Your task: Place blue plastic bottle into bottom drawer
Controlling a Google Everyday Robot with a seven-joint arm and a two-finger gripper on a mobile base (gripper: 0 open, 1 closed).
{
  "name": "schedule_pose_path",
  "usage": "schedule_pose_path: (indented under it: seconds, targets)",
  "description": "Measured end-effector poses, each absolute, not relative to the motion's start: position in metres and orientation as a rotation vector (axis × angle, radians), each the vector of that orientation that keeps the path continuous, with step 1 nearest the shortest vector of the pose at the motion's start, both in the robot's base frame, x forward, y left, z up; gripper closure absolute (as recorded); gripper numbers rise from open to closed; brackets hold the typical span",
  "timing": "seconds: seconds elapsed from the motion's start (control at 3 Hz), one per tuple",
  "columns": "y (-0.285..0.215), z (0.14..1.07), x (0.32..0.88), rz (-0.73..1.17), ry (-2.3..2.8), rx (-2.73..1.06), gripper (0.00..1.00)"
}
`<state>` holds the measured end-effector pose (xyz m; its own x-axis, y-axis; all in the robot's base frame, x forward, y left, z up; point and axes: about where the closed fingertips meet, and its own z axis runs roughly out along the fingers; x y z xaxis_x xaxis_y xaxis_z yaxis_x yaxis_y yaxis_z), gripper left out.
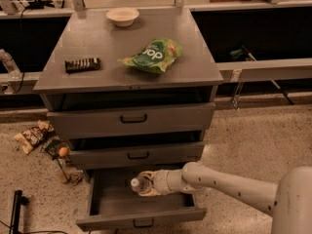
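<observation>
Lower centre of the frame: the gripper (145,184) hangs inside the open bottom drawer (112,219), about midway between its side walls and close to its back; the pale arm (229,186) reaches in from the lower right corner
Fingers: closed around the blue plastic bottle (135,183); the bottle lies roughly level, its white cap poking out to the left of the fingers
Bottle and drawer floor: the bottle is within the drawer's walls, over its dark floor; whether it touches that floor cannot be told
Drawer front: pulled out toward the bottom edge of the frame; a small black handle (143,224) sits at its middle
Drawers above: the middle drawer (139,155) and the top drawer (132,119) are pushed in, each with a black handle
Desk (97,43): grey top in the upper half of the frame; a green snack bag (153,55) lies right of centre; a dark flat bar (83,64) lies to its left, well apart; a pale bowl (122,16) stands near the far edge
Floor at left: crumpled wrappers (33,135) lie beside the cabinet
</observation>
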<state>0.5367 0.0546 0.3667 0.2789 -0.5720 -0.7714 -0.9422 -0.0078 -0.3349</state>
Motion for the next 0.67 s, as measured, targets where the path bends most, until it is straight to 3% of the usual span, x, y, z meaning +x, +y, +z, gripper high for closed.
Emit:
schedule_pose_path:
  seconds: [0.67]
  targets:
    - [0.042,0.306,0.591,0.654,1.481,-1.563,1.0]
